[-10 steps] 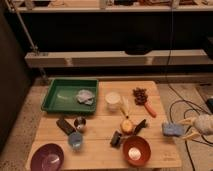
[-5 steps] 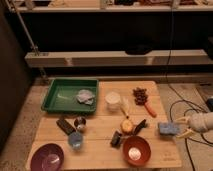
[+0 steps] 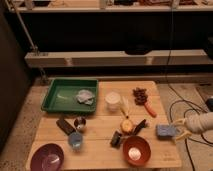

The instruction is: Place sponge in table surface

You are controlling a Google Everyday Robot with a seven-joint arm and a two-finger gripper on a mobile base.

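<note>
Two pale fingers of the white gripper sit on either side of the right end of the blue rectangular sponge, and they look closed around it, grasping it. The sponge is at the right edge of the light wooden slatted table, low over the planks; whether it touches the wood cannot be told. Behind the gripper, the white arm reaches in from the right border of the view, above dark cables lying on the floor. Just left of the sponge, near the front edge, stands a reddish-brown round bowl with a pale patch inside it. Beside that bowl is a small dark object, and above it a yellowish round fruit with a dark elongated tool leaning next to it. Farther back are an orange carrot-like stick, a cluster of dark brown pieces and a white cylindrical cup. On the left half lie a dark rectangular bar, a small metallic can and a pale blue cup. A purple round bowl sits at the front left corner. A green rectangular plastic tray fills the back left corner and holds a crumpled grey cloth. Long pale shelving runs behind the table.
</note>
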